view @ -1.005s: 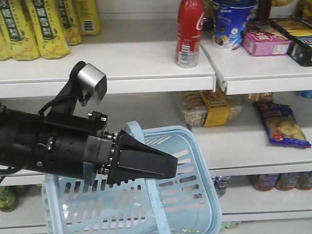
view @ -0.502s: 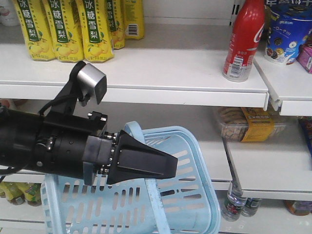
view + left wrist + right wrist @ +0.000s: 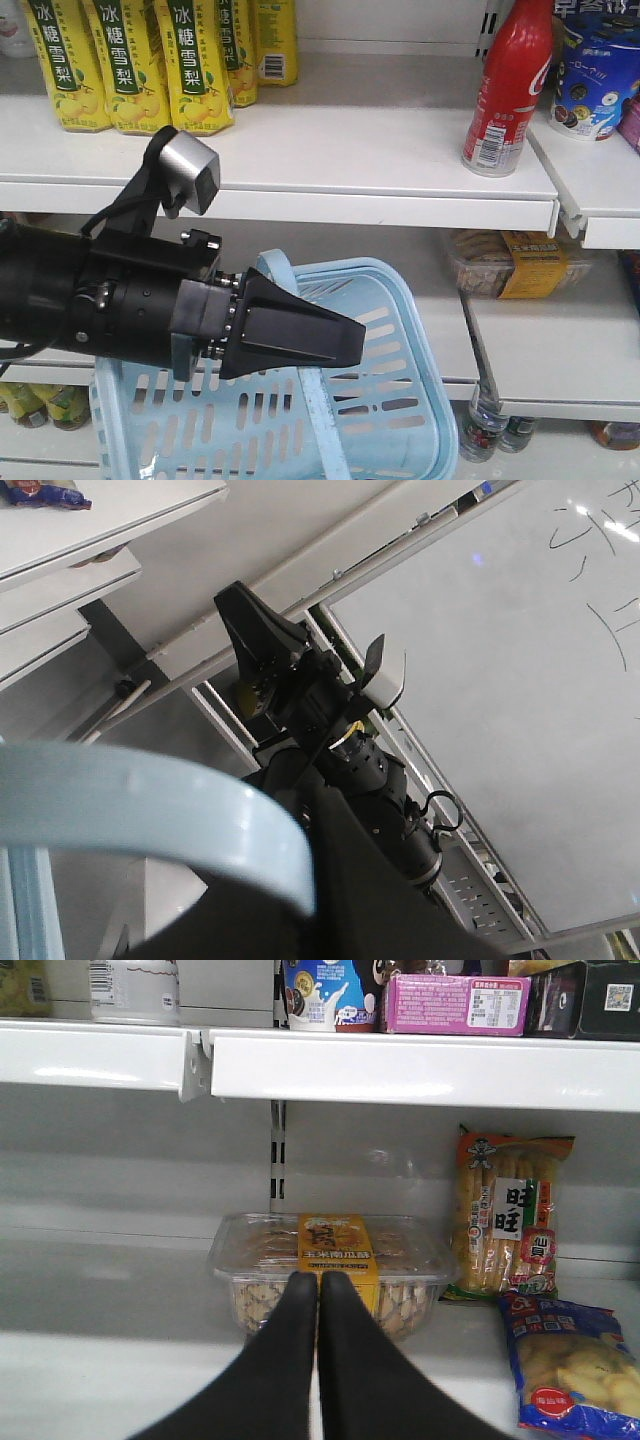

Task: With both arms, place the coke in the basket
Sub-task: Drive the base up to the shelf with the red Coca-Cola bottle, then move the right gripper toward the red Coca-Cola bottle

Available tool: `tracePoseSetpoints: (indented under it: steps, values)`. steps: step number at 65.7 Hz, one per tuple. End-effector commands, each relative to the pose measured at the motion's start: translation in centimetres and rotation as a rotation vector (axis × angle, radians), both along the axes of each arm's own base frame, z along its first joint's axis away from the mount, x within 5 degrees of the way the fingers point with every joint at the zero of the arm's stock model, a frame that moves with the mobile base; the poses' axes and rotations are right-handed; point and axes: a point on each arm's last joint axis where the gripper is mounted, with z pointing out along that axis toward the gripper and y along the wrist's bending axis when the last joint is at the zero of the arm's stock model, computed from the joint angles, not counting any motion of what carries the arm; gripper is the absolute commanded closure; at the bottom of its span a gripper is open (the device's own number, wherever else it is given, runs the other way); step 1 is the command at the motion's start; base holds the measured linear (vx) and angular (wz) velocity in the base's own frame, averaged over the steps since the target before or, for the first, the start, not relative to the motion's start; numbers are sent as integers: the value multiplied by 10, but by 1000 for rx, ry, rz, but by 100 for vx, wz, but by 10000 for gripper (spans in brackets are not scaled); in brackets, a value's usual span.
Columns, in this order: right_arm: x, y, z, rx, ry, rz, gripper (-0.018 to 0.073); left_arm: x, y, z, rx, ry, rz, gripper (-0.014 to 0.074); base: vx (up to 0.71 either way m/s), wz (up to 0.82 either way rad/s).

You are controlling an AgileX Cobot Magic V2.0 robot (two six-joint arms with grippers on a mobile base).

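Coke upright on upper shelf, right end, untouched. Left gripper clamped on handle of basket; basket hangs tilted. Right gripper fingers pressed together, empty, facing biscuit tray.

White shelf with yellow drink packs, the coke, a blue tub.

So my left arm is stretched out roughly level, coming in from the left side, with the wrist camera sticking up on its bracket. My left gripper is closed into a wedge around the basket handle. My right gripper has its fingers pressed flat together, pointing straight ahead.
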Motion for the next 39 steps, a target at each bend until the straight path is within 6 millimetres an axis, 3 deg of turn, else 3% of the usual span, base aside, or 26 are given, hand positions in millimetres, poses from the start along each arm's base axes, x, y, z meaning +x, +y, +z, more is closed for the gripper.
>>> tracePoseSetpoints:
  steps: [1, 39]
  values:
    - [-1, 1, 4, -17, -72, 4, 564, -7, 1, 23, -105, -17, -6, 602, 1, -2]
    - [-1, 1, 4, -17, -72, 4, 564, -7, 1, 23, -105, -17, -6, 602, 1, -1]
